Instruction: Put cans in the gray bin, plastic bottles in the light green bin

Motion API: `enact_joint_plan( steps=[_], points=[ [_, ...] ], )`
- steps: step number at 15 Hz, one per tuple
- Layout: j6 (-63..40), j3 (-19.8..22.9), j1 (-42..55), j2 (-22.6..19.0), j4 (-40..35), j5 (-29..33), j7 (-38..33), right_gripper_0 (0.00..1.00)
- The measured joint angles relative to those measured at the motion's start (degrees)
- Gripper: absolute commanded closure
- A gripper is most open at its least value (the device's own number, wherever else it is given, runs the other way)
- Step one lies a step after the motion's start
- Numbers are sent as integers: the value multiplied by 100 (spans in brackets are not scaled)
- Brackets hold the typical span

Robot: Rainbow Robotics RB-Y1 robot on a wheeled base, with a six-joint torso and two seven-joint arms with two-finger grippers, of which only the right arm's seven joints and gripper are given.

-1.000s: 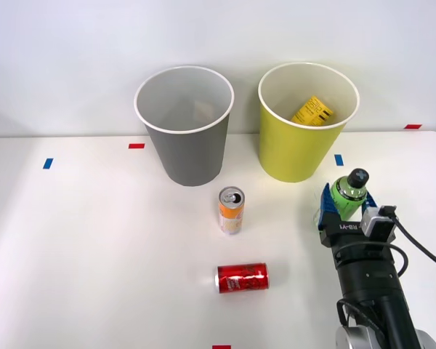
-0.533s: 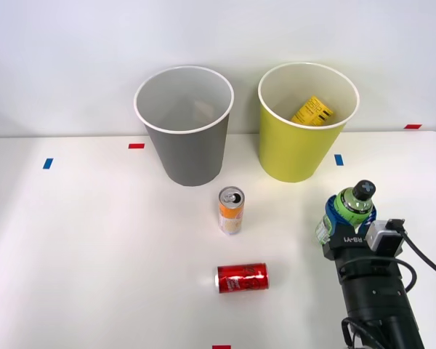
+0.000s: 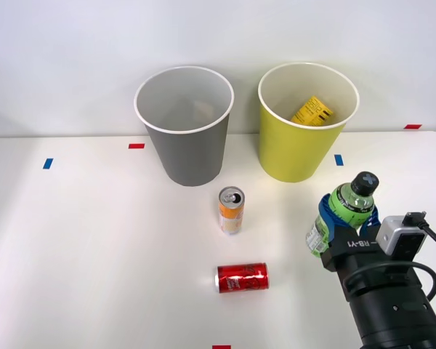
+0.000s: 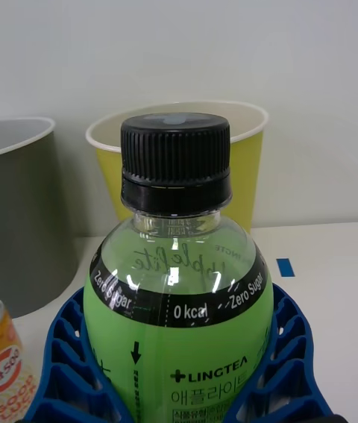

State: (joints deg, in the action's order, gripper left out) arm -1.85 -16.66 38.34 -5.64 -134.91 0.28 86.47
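Note:
My right gripper (image 3: 346, 227) is shut on the green plastic bottle (image 3: 339, 212), which has a black cap and rides above the table at the right. In the wrist view the bottle (image 4: 177, 296) stands upright between the blue ribbed fingers (image 4: 71, 363). The light green bin (image 3: 305, 123) stands behind the held bottle, with a yellow item (image 3: 312, 111) inside it. The gray bin (image 3: 186, 127) stands to its left. An orange-and-white can (image 3: 231, 210) is upright in front of the gray bin. A red can (image 3: 242, 277) lies on its side nearer to me.
Blue tape marks (image 3: 48, 163) and red ones (image 3: 136, 145) dot the white table (image 3: 94, 254). A pale wall rises right behind both bins. The table's left half holds open room.
The bottle has risen off the table in my right gripper and come nearer the camera, shifting slightly right. The cans and bins have not moved.

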Motion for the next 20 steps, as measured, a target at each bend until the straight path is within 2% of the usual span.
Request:
enact_joint_plan(
  steps=[4,8,10,15,17,20],
  points=[
    [-124,-267,-66,-131,-513,-139,-100,100],
    [-131,-255,-731,-152,-719,-311,-245,100],
    [-218,-232,-1080,-140,-784,-585,-315,100],
    [-1462,52,-2340,163,-946,-973,-221,100],
    [-1730,247,-2957,317,-746,-1011,-206,100],
    [-1656,662,-3866,435,137,-1051,-181,100]
  ],
)
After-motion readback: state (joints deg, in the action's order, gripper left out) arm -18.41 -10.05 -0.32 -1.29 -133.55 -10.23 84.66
